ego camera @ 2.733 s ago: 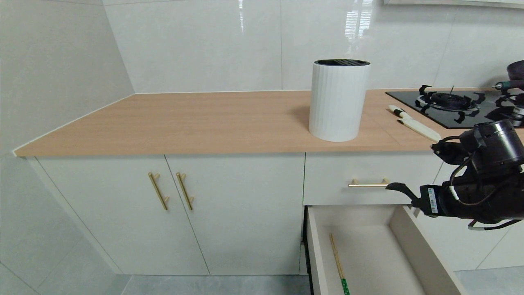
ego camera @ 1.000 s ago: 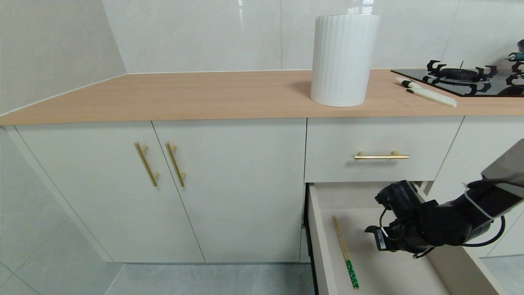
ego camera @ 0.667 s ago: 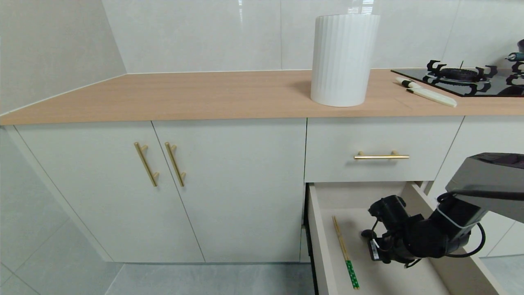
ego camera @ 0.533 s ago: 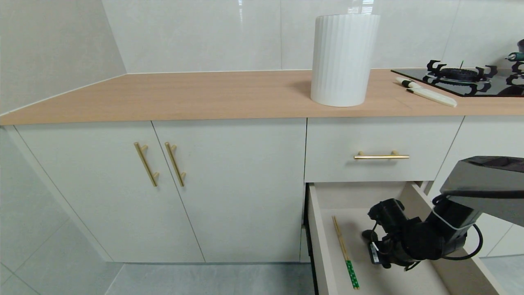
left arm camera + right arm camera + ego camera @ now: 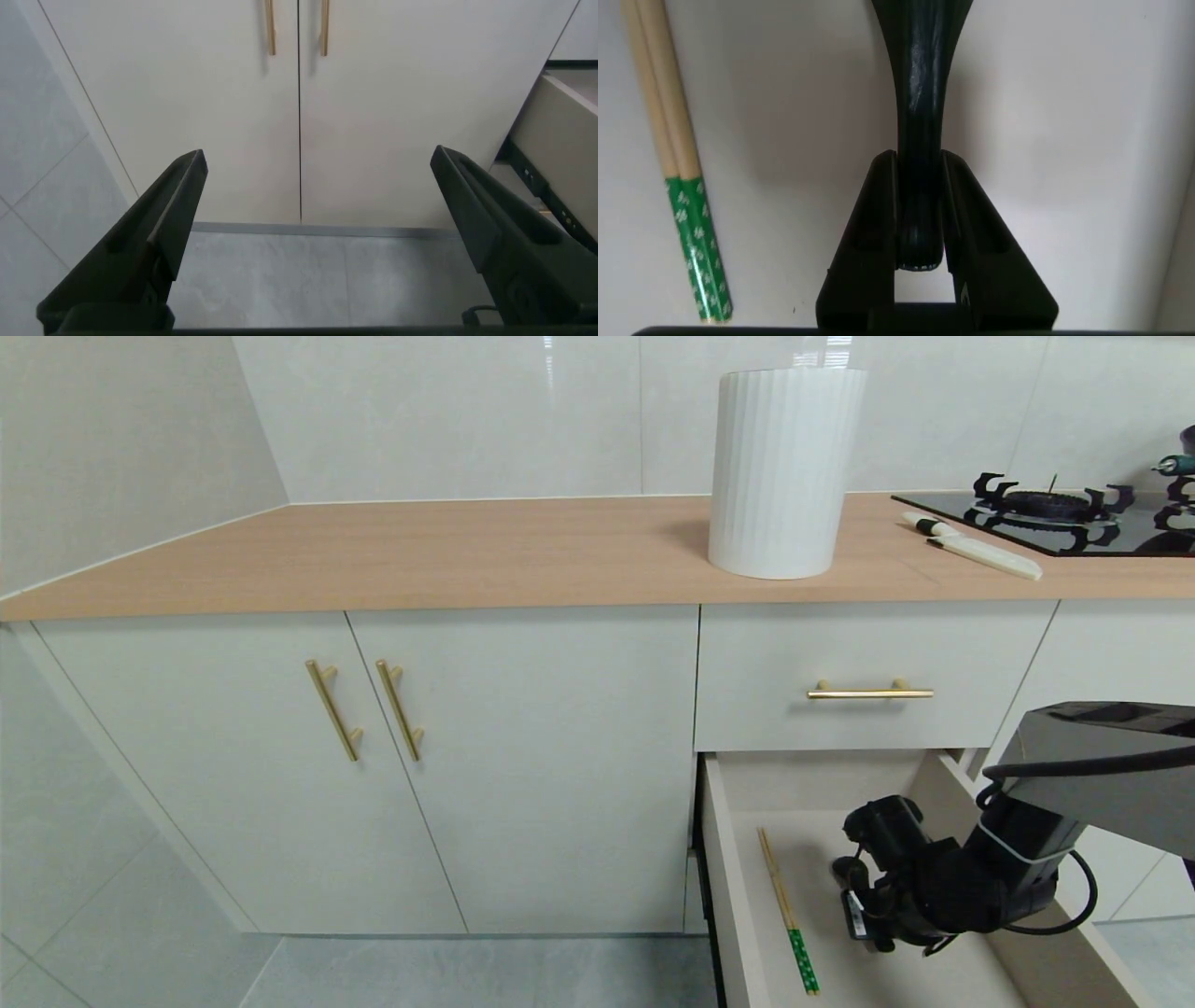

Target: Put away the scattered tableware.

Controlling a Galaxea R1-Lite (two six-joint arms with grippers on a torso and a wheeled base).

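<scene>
We have the right claw [image 5: 920, 182] down inside the open drawer [image 5: 724, 859], clamped tight on the handle of a black utensil [image 5: 920, 75]. The utensil reaches out past the claw's tips over the drawer floor, and we cannot tell whether its far end touches that floor. A pair of chopsticks [image 5: 668, 140] with green ends lies in the drawer too, close to its left wall, just beside the utensil but apart from it. The left claw [image 5: 318, 163] hangs outside the drawer, off to its left before the cabinet doors [image 5: 299, 93], spread wide and empty.

If we let go with the utensil above the drawer floor, we judge it may bounce or roll onto the chopsticks. If we press lower, the handle could twist in the grip or the claw could jam against the floor. Any drift toward the drawer's left wall would knock the chopsticks askew. Lifting out too steeply risks catching the wrist on the upper drawer front [image 5: 868, 653] just above. A knife [image 5: 976, 553] lies on the desk [image 5: 467, 555] above the drawer, so shutting the drawer now would be premature.
</scene>
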